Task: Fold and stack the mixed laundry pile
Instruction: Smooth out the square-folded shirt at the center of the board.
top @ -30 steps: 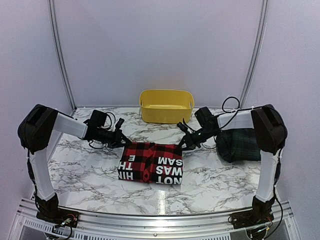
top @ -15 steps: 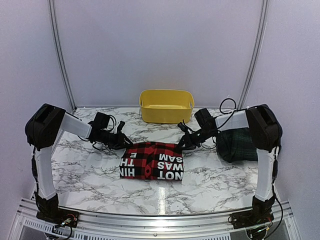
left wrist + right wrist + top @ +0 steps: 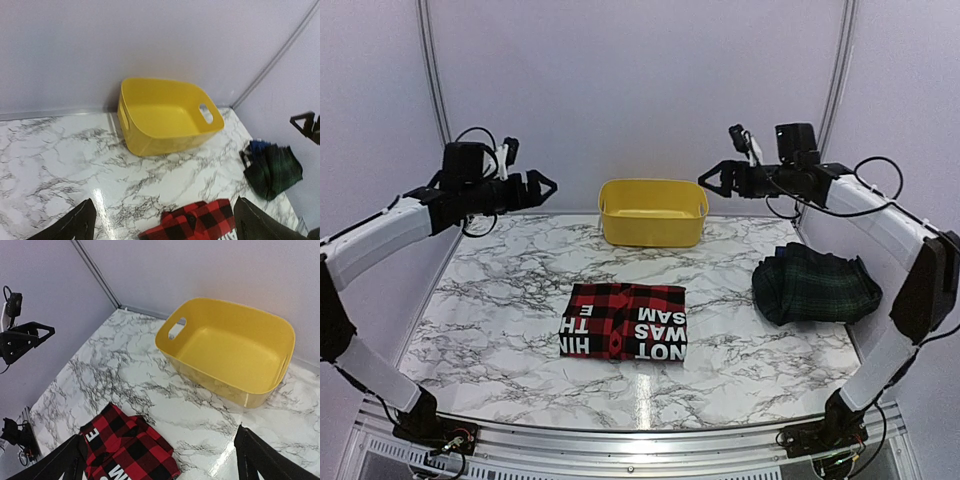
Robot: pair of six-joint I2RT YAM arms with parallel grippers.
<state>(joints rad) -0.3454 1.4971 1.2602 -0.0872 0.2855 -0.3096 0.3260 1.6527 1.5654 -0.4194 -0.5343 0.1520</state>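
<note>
The red-and-black checked garment (image 3: 623, 321) lies folded flat at the table's middle, its white lettering facing up; it also shows in the wrist views (image 3: 200, 220) (image 3: 125, 450). A dark green tartan garment (image 3: 815, 287) lies bunched at the right, and a bit of blue cloth (image 3: 257, 146) peeks out at its edge. My left gripper (image 3: 536, 188) hangs open, high over the back left. My right gripper (image 3: 713, 179) hangs open, high over the back right. Nothing is between either pair of fingers (image 3: 75, 225) (image 3: 260, 455).
A yellow plastic tub (image 3: 653, 211) stands empty against the back wall, between the two grippers. The marble table (image 3: 500, 320) ends in a metal rail at the front. Walls close in the left, right and back sides.
Both grippers have opened and let go of the red checked garment's far corners. Both arms rose and swung outward toward the back wall. The garment stayed folded.
</note>
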